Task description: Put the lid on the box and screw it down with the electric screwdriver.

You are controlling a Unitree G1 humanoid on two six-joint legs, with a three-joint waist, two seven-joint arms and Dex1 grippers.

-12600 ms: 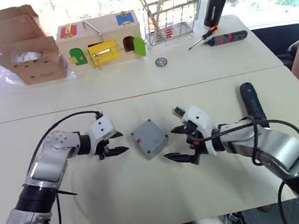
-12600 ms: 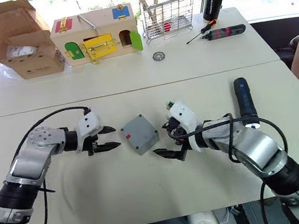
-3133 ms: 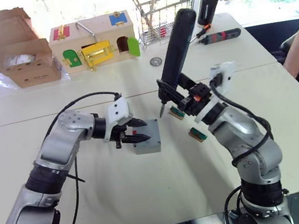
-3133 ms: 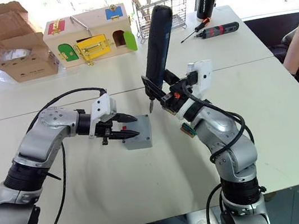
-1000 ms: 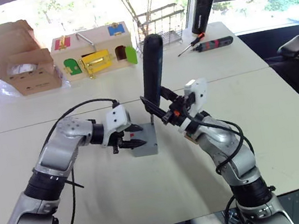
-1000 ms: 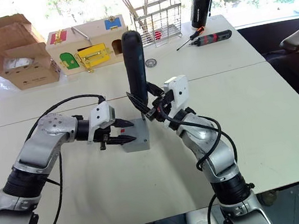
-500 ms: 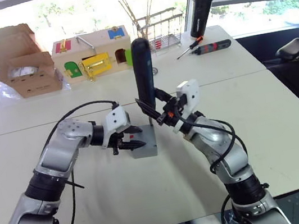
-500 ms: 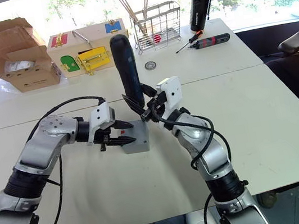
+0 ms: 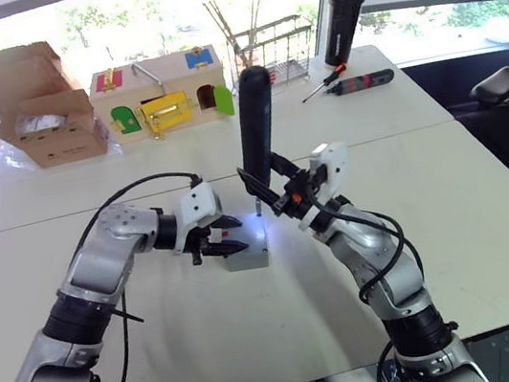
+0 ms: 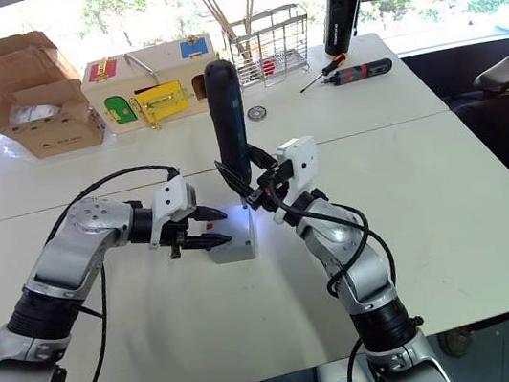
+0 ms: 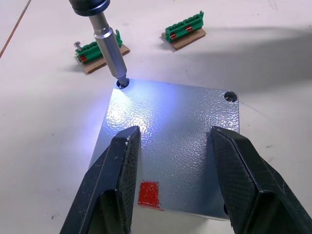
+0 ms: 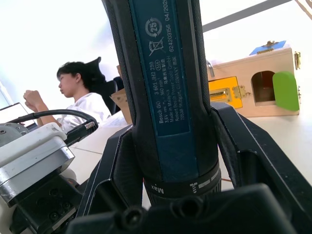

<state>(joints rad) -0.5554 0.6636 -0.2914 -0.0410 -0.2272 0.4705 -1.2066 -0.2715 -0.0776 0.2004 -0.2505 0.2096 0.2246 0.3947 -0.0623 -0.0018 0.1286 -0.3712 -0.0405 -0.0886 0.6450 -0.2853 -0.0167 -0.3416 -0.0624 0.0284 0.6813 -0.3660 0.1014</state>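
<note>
The grey box point(image 9: 247, 246) sits on the white bench point(image 9: 471, 215) in front of the robot, with the lid point(image 11: 170, 146) lying flat on top of it and matching its outline; a small red mark point(image 11: 149, 193) shows on the lid near the edge closest to the left arm. The left gripper point(image 9: 225, 236) reaches in from the left with its jaws spread, one black finger along each side of the lid, resting on or just over its surface; whether they press on it cannot be told. The right gripper point(image 10: 242, 188) holds the electric screwdriver point(image 9: 253, 123) nearly upright, its jaws pinching the dark barrel low down. The metal bit point(image 11: 111, 44) points down into the screw hole point(image 11: 121, 83) at one far corner of the lid, and the lit tip throws a bluish-white glow over that part of the lid. A second screw hole point(image 11: 229, 97) shows at the near right corner. Two small green connector blocks point(image 11: 101, 50) point(image 11: 184, 33) lie on the bench just to the right of the box. At the far side of the bench stand a cardboard carton point(image 9: 36, 104), a colourful wooden latch box point(image 9: 160, 85), a wire rack point(image 9: 278, 44), a tall black cylinder point(image 9: 339, 17) and a black-and-red tool point(image 9: 360, 81). In the right wrist view a person point(image 12: 80, 97) sits in the background.
</note>
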